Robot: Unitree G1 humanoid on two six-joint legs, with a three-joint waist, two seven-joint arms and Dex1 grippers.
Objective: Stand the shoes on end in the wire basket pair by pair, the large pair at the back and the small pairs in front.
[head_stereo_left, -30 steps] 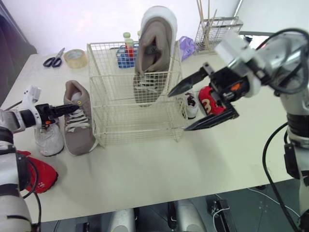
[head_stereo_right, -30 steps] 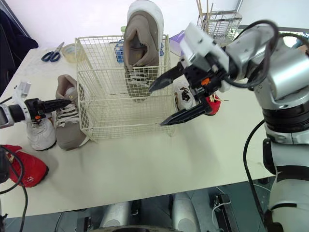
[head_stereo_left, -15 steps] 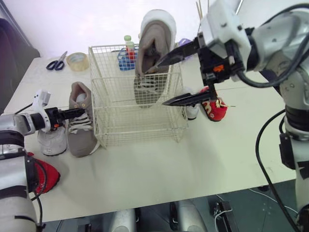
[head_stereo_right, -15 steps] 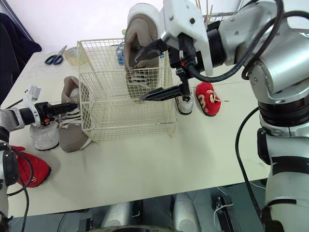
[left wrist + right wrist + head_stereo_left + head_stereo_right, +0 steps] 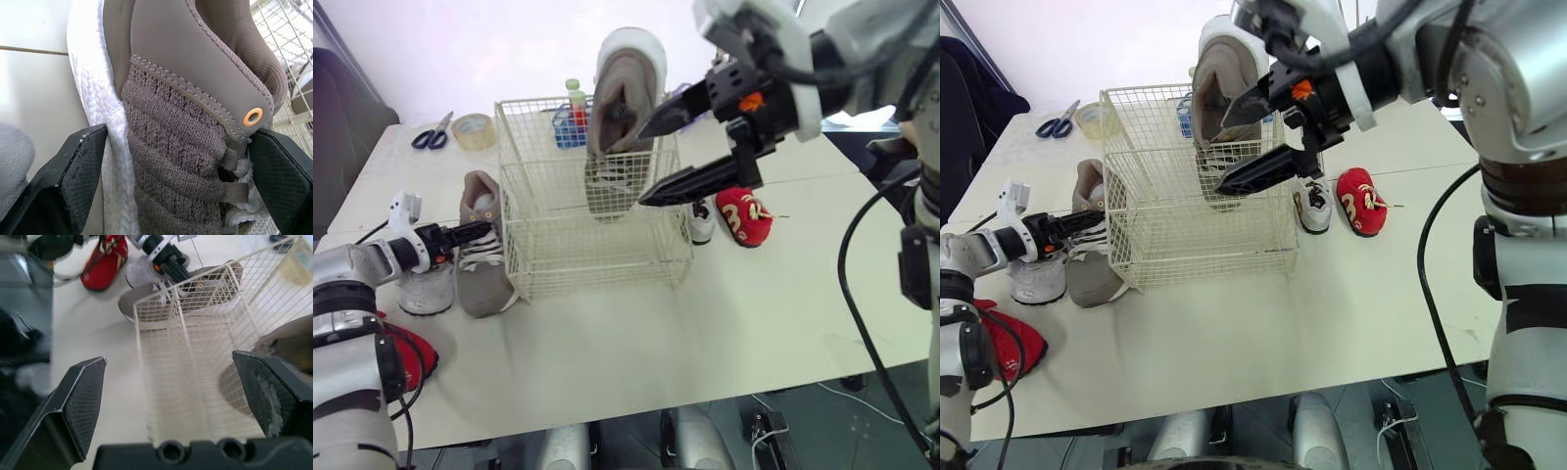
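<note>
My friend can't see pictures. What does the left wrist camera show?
A taupe knit sneaker with a white sole lies on the pale table, with the left arm's two black jaws open on either side of it. The wire basket stands right beside it.

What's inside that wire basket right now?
One large taupe shoe stands on end at the back of the wire basket, its upper part rising above the rim. The open right gripper hangs in front of the basket's right rear corner, hiding a little there. I see nothing else inside.
</note>
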